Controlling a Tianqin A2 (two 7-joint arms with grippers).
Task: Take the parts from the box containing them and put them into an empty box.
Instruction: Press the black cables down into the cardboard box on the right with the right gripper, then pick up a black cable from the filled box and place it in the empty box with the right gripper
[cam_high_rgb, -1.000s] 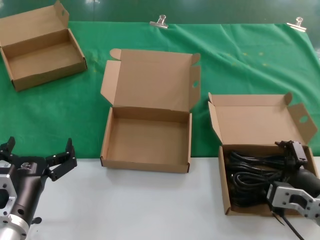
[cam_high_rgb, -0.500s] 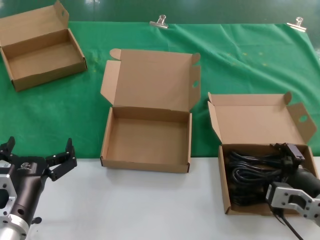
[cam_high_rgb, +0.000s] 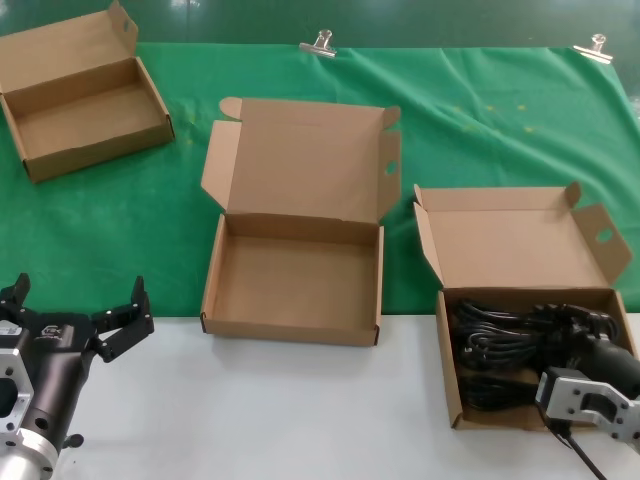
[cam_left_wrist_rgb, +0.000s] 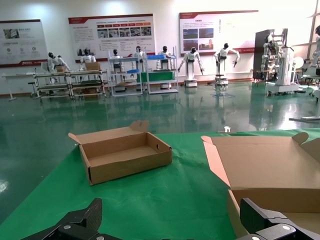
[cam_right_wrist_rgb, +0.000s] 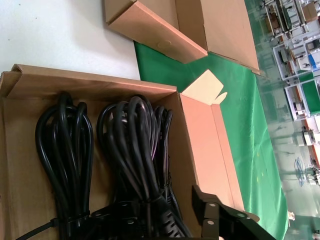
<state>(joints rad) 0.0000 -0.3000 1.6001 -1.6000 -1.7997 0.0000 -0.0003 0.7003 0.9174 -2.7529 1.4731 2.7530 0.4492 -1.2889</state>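
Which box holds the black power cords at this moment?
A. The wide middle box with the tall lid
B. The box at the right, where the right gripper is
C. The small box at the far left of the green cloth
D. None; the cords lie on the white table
B: the black power cords lie coiled inside the right-hand box, with the right gripper lowered among them; the middle box has a bare floor.

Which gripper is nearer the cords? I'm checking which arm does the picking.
Right. The right gripper is down inside the box among the cords; the left gripper waits far across the table.

Black end effectors (cam_high_rgb: 75, 322), silver wrists
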